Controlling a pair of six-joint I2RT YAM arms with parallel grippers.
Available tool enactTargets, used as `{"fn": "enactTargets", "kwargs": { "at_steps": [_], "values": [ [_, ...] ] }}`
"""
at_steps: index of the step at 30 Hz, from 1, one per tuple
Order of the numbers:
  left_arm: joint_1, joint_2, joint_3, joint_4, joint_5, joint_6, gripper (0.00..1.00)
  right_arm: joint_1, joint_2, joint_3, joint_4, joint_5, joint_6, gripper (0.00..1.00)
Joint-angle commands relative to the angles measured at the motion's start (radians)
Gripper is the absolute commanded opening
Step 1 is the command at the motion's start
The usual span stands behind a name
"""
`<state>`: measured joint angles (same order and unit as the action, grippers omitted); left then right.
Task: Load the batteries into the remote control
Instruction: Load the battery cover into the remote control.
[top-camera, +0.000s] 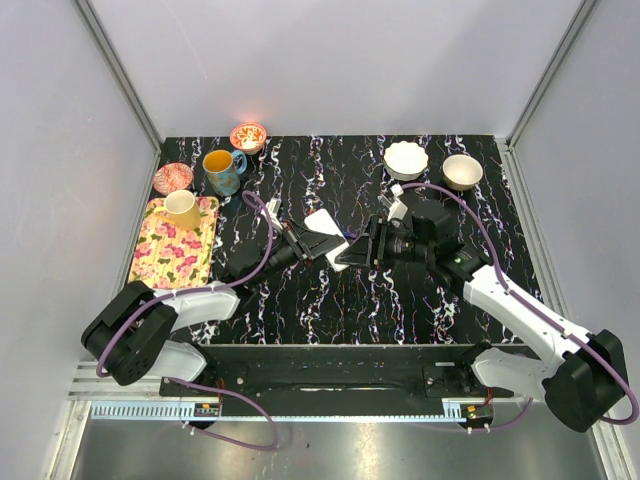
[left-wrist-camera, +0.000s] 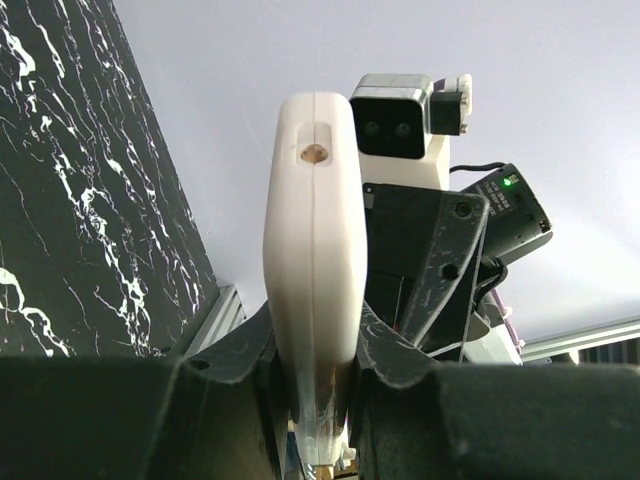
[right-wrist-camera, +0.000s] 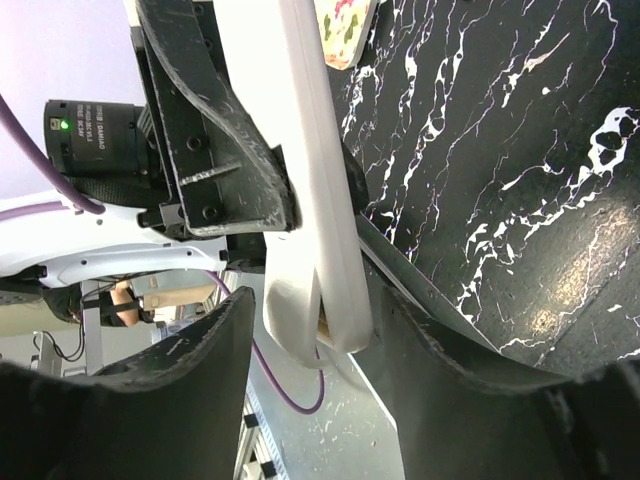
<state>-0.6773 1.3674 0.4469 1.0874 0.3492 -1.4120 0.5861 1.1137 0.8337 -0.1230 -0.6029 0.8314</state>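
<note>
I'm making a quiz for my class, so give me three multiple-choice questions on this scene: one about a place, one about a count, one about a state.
1. Where is the cream cup? A) on the flowered tray B) on the floor C) on a shelf
2. How many bowls stand at the far right of the table? A) one B) two C) five
3. How is the remote? A) lying flat on the table B) dropped on the floor C) clamped in the left gripper

Answers:
1 A, it stands on the tray's far end.
2 B, a white bowl and a tan bowl.
3 C, the left wrist view shows the fingers pinching it.
</note>
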Motion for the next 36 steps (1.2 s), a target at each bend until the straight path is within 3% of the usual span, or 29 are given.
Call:
{"fn": "enactTargets", "kwargs": {
  "at_steps": [1,16,19,20,21,31,36],
  "values": [
    [0.005,-0.031,0.053,0.048,0.008,-0.004,0.00,-0.002,-0.006,-0.013,0.049,-0.043,-0.009,0.54],
    [0.005,-0.045,0.055,0.055,0.016,-0.018,0.00,-0.002,-0.006,-0.036,0.095,-0.049,0.006,0.32],
    [0.004,-0.044,0.056,0.066,0.031,-0.034,0.00,-0.002,-0.006,-0.042,0.106,-0.055,0.009,0.19],
    [0.004,-0.042,0.056,0.077,0.037,-0.050,0.00,-0.002,-0.002,-0.042,0.106,-0.057,0.011,0.06],
    [0.004,-0.041,0.058,0.084,0.043,-0.059,0.00,-0.002,0.001,-0.042,0.106,-0.058,0.011,0.00],
    [-0.027,-0.045,0.088,0.091,0.134,-0.074,0.00,-0.005,0.028,-0.031,0.106,-0.015,0.020,0.00],
    [-0.089,-0.074,0.105,0.000,0.186,-0.001,0.00,-0.009,0.038,-0.008,0.109,0.009,0.023,0.00]
  ]
}}
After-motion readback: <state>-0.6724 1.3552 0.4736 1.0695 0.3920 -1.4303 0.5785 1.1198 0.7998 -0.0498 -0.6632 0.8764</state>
